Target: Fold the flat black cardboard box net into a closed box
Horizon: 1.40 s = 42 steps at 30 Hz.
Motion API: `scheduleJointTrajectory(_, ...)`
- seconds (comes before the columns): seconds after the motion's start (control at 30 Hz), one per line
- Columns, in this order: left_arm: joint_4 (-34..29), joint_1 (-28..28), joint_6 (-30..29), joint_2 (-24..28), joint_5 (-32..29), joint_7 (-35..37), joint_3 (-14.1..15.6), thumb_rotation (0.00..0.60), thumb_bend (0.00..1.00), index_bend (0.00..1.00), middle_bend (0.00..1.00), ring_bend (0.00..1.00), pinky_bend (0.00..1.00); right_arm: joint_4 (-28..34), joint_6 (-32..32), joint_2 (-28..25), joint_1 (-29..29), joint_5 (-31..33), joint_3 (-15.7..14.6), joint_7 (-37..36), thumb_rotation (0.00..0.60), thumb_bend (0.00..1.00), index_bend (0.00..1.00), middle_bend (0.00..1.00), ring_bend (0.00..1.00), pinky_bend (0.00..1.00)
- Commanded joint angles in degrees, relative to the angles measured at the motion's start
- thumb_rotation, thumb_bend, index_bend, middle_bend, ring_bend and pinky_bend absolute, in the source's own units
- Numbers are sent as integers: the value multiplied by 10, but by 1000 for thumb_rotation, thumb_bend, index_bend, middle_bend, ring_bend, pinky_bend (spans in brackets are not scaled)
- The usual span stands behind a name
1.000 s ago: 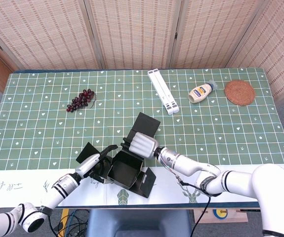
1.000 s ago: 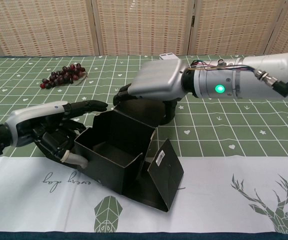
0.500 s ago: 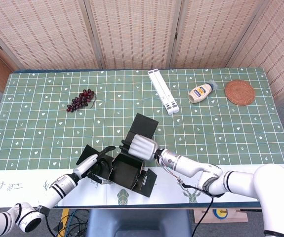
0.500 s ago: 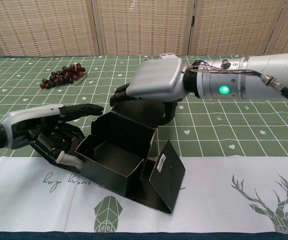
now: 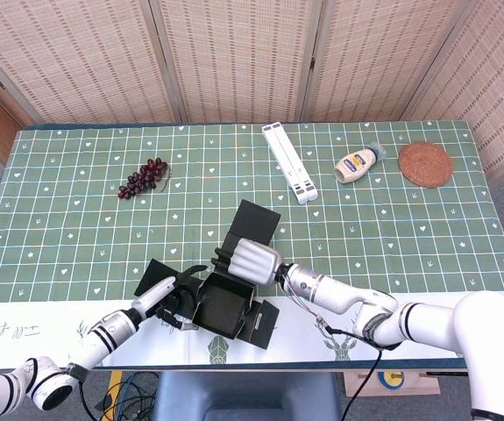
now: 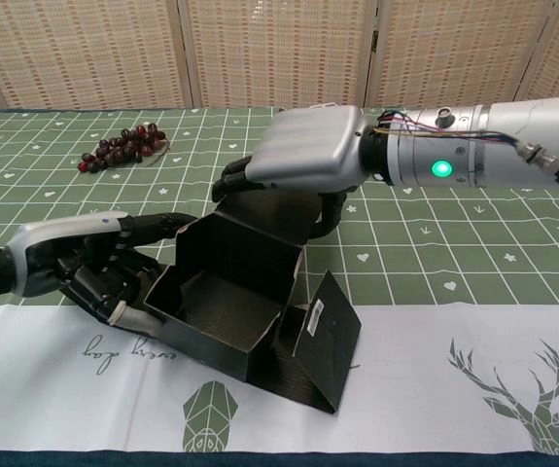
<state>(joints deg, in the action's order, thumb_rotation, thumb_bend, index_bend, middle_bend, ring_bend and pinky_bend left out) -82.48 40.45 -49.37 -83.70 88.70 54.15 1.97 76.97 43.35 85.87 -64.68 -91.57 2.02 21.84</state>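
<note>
Woven screens back a desk covered with a green patterned cloth. At 6 o'clock on it, on the white front strip, stands the black cardboard box, partly erected: an open tray with its walls up, the lid panel rising at 12 o'clock and one loose flap lying out at 4 o'clock.

Handling judgement: the board is thin, light and stiff along its panels but hinges freely at the creases; it will slide on the cloth if pushed unbraced. Take hold on panel edges close to a crease, never mid-panel, which would buckle.

Left hand: fingers spread and curled against the tray's 9 o'clock wall, bracing it; whether any finger pinches the wall cannot be told. Right hand: hovers above the lid panel, fingers bent down over its left edge, probably touching it; a firm grip is not visible.

Hidden: the lid's far face, the right fingertips and the panel under the left palm.
</note>
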Motion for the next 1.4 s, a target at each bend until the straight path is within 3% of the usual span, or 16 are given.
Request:
scheduleJointTrajectory(0.03,0,4,7,-2,-5,11,-2,600,111,51,65,469,706,-5,0,1,-3,-12,-3,3,600,320,175,363,835,858)
scheduleJointTrajectory(0.77,-2,27,42,8,-2,97,4,600,112,139,153,498,713,-45,15,25,-21,-56,-3,-24,600,320,175,360,835,858)
scheduleJointTrajectory(0.9,-1,29,44,7,-2,111,4,600,112,189,190,512,715,-51,13,31,-21,-52,1,-15,600,320,165,304,835,858)
scheduleJointTrajectory(1.07,2,32,47,5,-1,123,6,600,112,198,195,515,716,-51,13,38,-19,-44,5,-8,600,320,0,205,831,858)
scheduleJointTrajectory(1.4,-3,29,50,4,-19,107,2,600,111,217,211,526,736,-35,20,37,-4,-21,16,18,600,255,0,46,828,858)
